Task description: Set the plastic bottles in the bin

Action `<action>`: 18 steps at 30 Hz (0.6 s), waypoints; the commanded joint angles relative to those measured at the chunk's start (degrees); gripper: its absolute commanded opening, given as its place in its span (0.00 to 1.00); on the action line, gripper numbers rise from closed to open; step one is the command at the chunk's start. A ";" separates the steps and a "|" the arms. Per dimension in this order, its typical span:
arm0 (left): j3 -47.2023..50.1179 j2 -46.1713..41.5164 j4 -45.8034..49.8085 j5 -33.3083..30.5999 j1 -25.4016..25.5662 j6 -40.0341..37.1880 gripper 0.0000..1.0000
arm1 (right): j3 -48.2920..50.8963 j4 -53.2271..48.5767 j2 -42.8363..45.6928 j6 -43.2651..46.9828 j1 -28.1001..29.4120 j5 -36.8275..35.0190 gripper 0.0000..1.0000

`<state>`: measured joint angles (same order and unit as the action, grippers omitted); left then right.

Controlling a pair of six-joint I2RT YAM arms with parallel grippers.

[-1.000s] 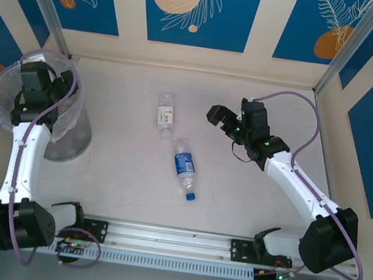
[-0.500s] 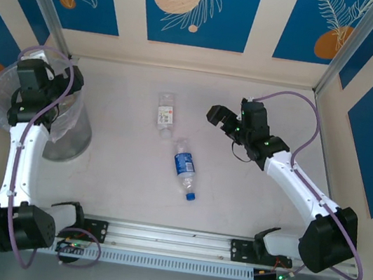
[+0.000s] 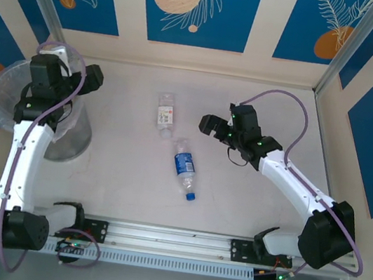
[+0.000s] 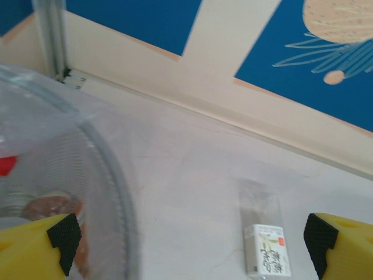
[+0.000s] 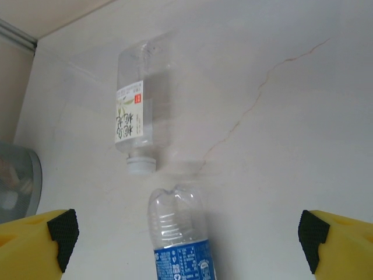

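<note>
Two plastic bottles lie outside the bin, so the task is judged incomplete, with at least two transfers left.

1. Items left on the table:
- White-label bottle: clear, on its side near the table centre, white cap toward the near edge.
- Blue-label bottle: on its side, blue cap toward the near edge, base just beside the white cap. Whether the two touch cannot be told.

2. Container: the bin stands at the far left, lined with a crinkly clear bag. In the left wrist view, a red cap and a brownish label show through the liner, low inside. Some bottles are therefore judged deposited. Their count cannot be told.

3. End effectors:
- Left gripper: jaws spread wide with nothing between them, positioned at the table side of the bin rim.
- Right gripper: jaws spread wide and empty, hovering just right of the two bottles and facing them.
</note>
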<state>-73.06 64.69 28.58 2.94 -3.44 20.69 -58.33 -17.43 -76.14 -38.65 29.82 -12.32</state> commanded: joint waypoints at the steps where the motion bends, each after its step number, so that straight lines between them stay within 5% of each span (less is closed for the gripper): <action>1: -2.35 -0.18 0.82 -0.12 3.54 0.16 0.99 | 1.18 -4.54 -0.23 2.71 1.14 -1.31 0.99; 8: -3.19 1.09 0.28 1.30 10.23 -0.19 0.99 | 4.09 -13.41 0.64 2.29 4.56 1.66 1.00; 18: -0.33 2.32 -4.45 6.97 11.81 3.22 0.99 | 9.96 -14.31 0.34 -1.87 10.33 3.90 1.00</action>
<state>-74.06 66.85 27.66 5.80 7.46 22.04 -48.90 -31.35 -75.79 -38.50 39.03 -9.85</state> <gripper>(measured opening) 0.994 0.997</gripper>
